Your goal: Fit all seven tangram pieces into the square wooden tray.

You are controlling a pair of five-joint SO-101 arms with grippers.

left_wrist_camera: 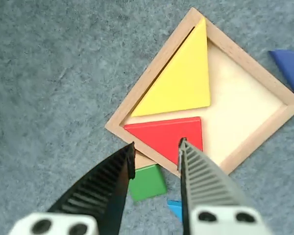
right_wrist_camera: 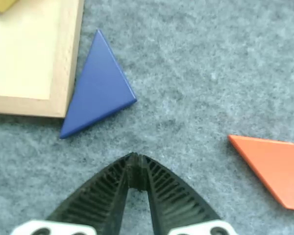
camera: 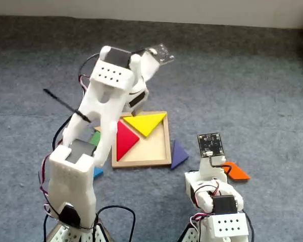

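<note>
Now, L gripper (left_wrist_camera: 157, 146) hangs over the wooden tray (left_wrist_camera: 149, 73) at one edge, fingers (left_wrist_camera: 112, 186) spread moderately apart, nothing between them. Below them a green piece (left_wrist_camera: 147, 182) sits just outside the rim, w/ a light-blue piece (left_wrist_camera: 175, 208) near it on the carpet (right_wrist_camera: 210, 73). Inside the tray: red triangle (left_wrist_camera: 169, 134) along one rim, yellow triangle (left_wrist_camera: 181, 78) along the next, edges just about meeting; rest of the floor is bare wood. Blue triangle (right_wrist_camera: 98, 88) lies outside, against the tray's right rim. R gripper (right_wrist_camera: 136, 161) sits over carpet, fingers pressed together, empty. Orange parallelogram (right_wrist_camera: 272, 166) lies apart, further right.
</note>
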